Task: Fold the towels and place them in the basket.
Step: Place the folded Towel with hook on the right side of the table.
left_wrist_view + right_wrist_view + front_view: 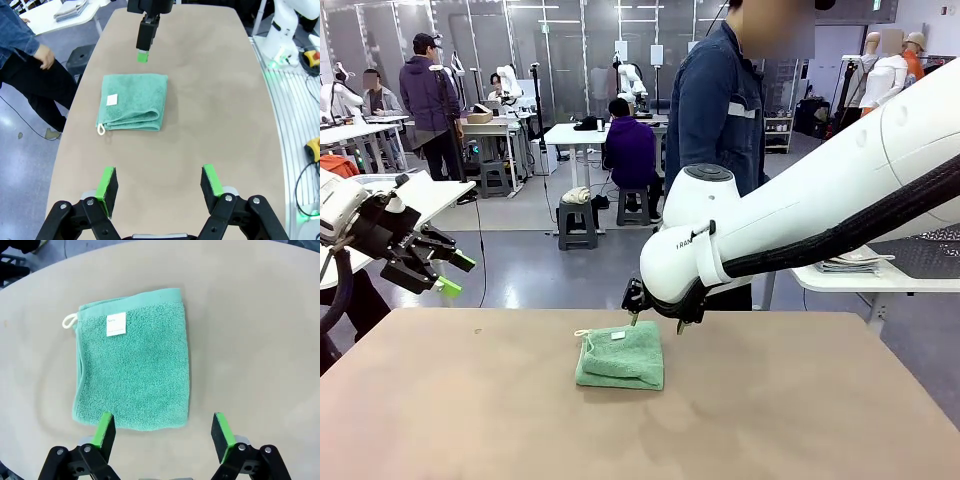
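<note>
The mint green towel (620, 356) lies folded near the middle of the bench (820, 400), with a white label (116, 324) on top and a small cord loop (68, 321) at one corner. The right end effector (657, 322) hangs just above the towel's far edge, its jaws wide and holding nothing. The left end effector (458, 275) is well apart from the towel, off to the robot's left and raised, its jaws also wide and empty.

Beyond the towel, a person (715, 100) in a dark blue jacket stands at the far side of the bench. In the left wrist view a dark stool (82, 57) sits on the floor past the towel's label side. A white table (880, 280) with a flat stack on it stands off to the towel's right.

The thick right arm (800, 215) crosses above the towel and covers most of its own end effector in the front view, so only the fingertips peek out beneath it. The person's legs are partly hidden behind the arm there too.

The bench top is plain matte tan. Behind the towel is a workshop with a grey floor (540, 270), more white tables and seated people.
</note>
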Tool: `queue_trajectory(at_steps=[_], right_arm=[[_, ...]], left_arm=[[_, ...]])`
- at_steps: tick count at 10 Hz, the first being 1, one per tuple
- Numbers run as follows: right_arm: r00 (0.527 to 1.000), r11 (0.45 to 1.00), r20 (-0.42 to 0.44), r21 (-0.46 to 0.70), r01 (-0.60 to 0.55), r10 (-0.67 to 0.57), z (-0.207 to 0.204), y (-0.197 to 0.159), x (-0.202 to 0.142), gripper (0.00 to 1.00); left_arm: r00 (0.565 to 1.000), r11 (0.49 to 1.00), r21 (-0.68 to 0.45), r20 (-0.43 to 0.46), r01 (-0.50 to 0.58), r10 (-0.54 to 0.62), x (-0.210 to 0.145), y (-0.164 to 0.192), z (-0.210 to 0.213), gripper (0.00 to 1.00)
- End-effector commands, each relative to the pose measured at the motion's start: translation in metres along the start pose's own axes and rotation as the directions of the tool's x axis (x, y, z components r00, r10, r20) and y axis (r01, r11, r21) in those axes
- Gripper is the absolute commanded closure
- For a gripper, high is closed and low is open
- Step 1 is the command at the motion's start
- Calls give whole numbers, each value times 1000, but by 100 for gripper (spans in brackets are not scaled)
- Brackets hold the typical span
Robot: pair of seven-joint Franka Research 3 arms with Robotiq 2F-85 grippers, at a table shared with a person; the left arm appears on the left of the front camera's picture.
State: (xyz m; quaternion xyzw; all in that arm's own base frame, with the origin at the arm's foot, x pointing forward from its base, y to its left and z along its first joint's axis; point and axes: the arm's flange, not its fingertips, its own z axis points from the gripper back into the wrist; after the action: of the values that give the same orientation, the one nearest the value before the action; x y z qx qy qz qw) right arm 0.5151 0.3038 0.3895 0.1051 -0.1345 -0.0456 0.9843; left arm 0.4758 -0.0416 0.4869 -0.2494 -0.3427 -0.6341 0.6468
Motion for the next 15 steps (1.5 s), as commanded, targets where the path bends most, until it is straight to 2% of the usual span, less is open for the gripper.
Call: queue_trajectory(at_steps=[1,11,12,15], right_arm=[[1000,1000,1,1,-2,2,-2,1,0,3],[1000,1000,0,0,0,0,0,0,0,3],[1000,1000,17,-23,17,-16,-10,-1,-1,3],[999,999,-18,-38,30,-31,-38,-10,-1,3]], left_arm=[[1000,1000,6,1,2,-2,1,1,0,16],[1000,1000,6,1,2,-2,1,1,0,16],[1000,1000,6,1,2,-2,1,1,0,16],[1000,1000,6,1,2,-2,1,1,0,16]])
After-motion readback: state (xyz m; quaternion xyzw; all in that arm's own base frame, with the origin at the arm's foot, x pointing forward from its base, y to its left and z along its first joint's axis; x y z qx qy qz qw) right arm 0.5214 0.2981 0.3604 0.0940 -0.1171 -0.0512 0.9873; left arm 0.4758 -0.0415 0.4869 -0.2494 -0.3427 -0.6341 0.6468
